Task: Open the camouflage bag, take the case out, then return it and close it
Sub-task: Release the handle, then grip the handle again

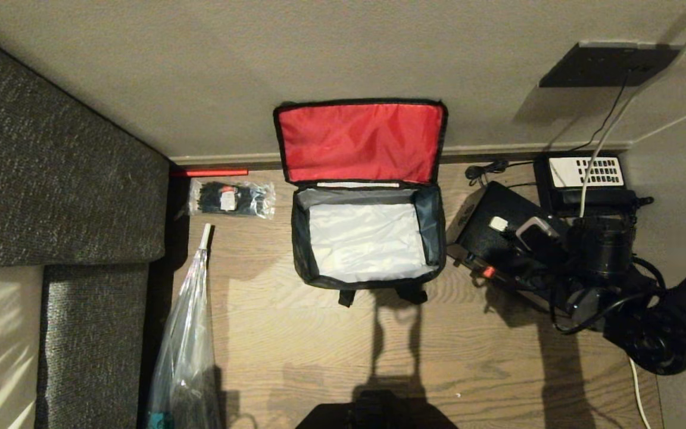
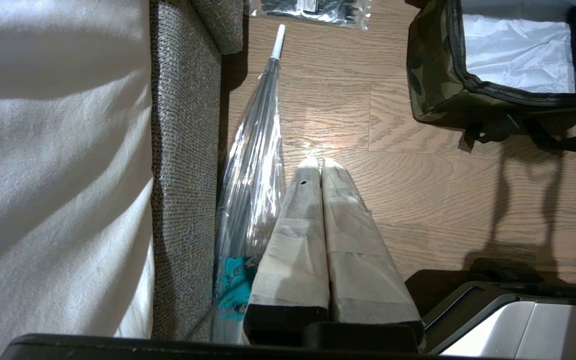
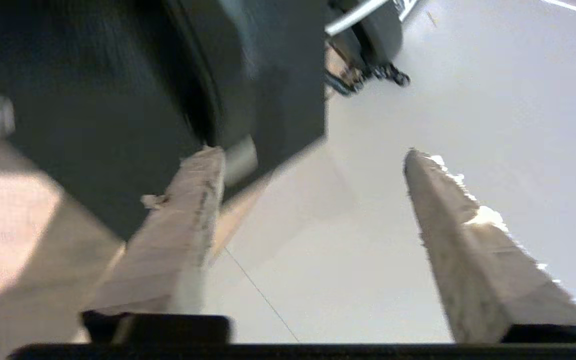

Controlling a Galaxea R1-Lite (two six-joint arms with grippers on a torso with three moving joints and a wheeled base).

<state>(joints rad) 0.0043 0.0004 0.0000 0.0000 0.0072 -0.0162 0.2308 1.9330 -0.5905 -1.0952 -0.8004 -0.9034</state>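
The camouflage bag [image 1: 368, 238] stands on the wooden floor [image 1: 295, 345] with its red-lined lid [image 1: 359, 143] leaning back against the wall, and its silver interior is bare. The black case [image 1: 489, 235] lies on the floor just to the right of the bag, tilted. The right gripper [image 3: 313, 200] is at the case, its fingers wide apart and holding nothing. The left gripper [image 2: 320, 165] hangs with fingers pressed together beside a clear umbrella [image 2: 253, 165].

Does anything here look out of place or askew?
Yes: the case lies outside the open, empty camouflage bag, askew on the floor to its right, partly under the right gripper. Nothing looks spilled or damaged.
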